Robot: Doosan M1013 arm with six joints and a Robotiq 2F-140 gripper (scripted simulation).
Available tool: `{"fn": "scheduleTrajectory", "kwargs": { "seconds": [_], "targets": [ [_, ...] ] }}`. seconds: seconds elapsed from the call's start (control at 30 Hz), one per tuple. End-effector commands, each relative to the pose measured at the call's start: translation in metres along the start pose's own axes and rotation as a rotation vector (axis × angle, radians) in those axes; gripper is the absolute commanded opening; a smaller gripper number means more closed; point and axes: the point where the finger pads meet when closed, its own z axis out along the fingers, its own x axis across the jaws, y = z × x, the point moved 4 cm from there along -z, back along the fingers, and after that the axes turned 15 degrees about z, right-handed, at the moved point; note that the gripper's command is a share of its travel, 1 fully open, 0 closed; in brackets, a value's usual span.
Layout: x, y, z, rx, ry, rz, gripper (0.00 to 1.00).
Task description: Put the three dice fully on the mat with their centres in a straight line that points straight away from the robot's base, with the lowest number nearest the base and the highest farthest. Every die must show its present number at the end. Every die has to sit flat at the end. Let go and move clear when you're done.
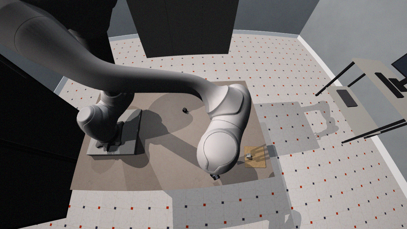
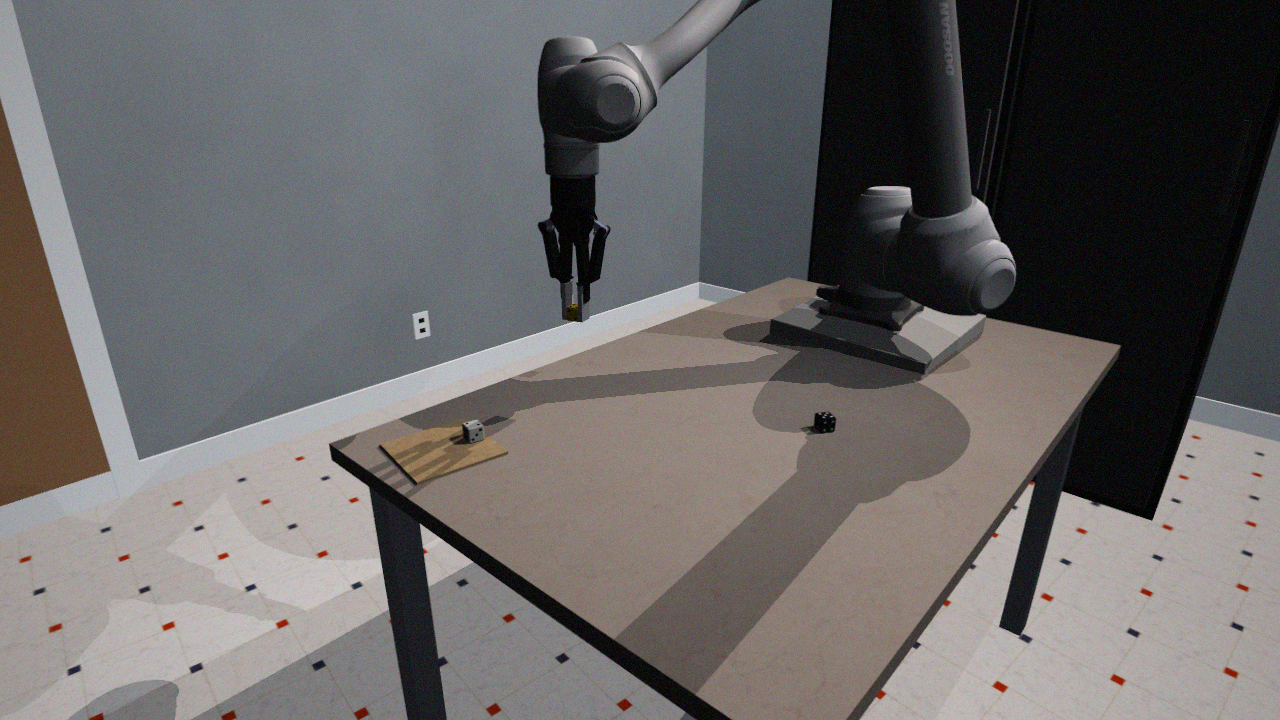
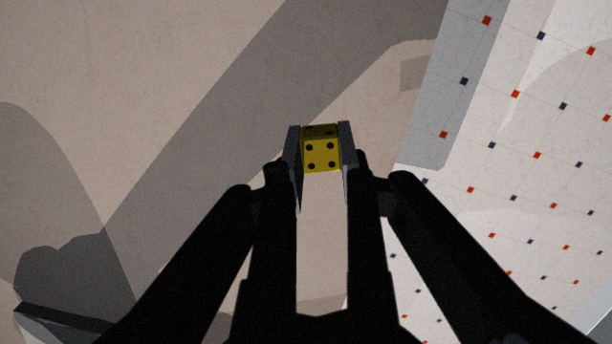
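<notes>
My gripper is shut on the yellow die and holds it high above the table. The yellow die's face towards the wrist camera shows four pips. The white die stands on the tan mat, close to the mat's edge nearest the base; its upper number is too small to read surely. The black die stands on the table off the mat, between the base and the far part of the table. In the top view the arm hides the held die.
The robot's base plate stands at one end of the table. The mat lies near the opposite end, close to a corner. Arm shadows cross the table and mat. A separate desk with a monitor stands beyond the table in the top view.
</notes>
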Motion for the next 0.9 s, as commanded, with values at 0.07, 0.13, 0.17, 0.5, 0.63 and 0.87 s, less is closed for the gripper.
{"fn": "scheduleTrajectory", "kwargs": {
  "seconds": [0.07,0.13,0.17,0.5,0.63,0.87],
  "targets": [
    [0.006,-0.090,-0.005,-0.010,0.003,0.145,0.21],
    [0.007,-0.099,-0.005,-0.010,0.003,0.145,0.21],
    [0.007,-0.099,-0.005,-0.010,0.003,0.145,0.21],
    [-0.004,-0.205,-0.001,-0.010,0.004,0.322,0.21],
    [-0.011,-0.241,0.002,-0.010,0.004,0.373,0.21],
    [-0.030,-0.302,0.011,-0.010,0.005,0.481,0.21]
  ]
}}
